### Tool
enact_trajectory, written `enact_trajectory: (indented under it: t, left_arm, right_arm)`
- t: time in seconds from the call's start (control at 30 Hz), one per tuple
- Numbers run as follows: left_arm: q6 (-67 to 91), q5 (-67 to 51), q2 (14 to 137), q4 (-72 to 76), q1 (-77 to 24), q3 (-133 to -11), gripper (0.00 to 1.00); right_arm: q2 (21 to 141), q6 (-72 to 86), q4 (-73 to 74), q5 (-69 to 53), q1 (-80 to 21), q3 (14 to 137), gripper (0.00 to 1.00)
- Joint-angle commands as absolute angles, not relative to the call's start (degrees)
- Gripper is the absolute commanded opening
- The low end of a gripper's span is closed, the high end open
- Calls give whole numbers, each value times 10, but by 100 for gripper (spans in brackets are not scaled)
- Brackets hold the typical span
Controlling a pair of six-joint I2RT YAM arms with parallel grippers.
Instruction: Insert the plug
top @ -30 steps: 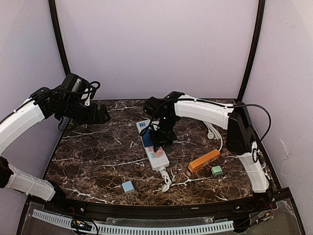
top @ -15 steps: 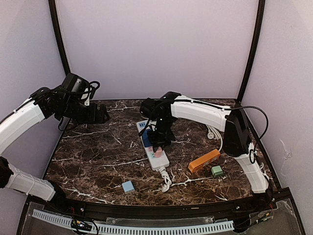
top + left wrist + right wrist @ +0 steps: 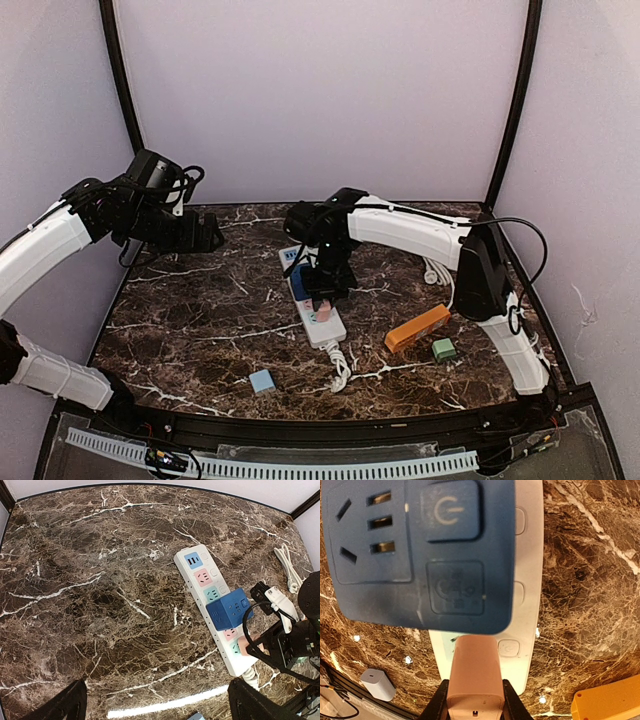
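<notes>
A white power strip (image 3: 331,331) lies on the marble near the middle, with a blue cube adapter (image 3: 299,285) plugged into it. My right gripper (image 3: 325,302) is shut on a pink plug (image 3: 474,675), held just below the blue adapter (image 3: 420,555). The plug's far end meets the strip's face (image 3: 527,580) and its prongs are hidden. In the left wrist view the strip (image 3: 202,575), the adapter (image 3: 229,611) and the pink plug (image 3: 244,645) show at the right. My left gripper (image 3: 215,238) hangs open above the table's back left, holding nothing.
An orange block (image 3: 417,328) and a green cube (image 3: 444,349) lie right of the strip. A light blue cube (image 3: 262,381) sits near the front edge. A white cable (image 3: 435,268) lies at the back right. The strip's own cord (image 3: 340,368) curls toward the front.
My right arm has shifted slightly to the left over the strip with the pink plug still held. The left arm has not moved.
</notes>
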State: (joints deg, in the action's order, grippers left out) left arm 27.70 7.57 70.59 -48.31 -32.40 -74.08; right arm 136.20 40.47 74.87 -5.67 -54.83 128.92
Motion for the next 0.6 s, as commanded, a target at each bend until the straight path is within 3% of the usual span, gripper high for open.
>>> enact_trajectory:
  t: [0.0,0.57]
  left_arm:
    - [281,73,705,-493,-322,-729,99]
    - [266,43,697,-472,-322,-722,100]
  right_arm:
    - [1408,434,785,-47,-564,1275,0]
    - [1466,400,780,-63,-569,1298,0]
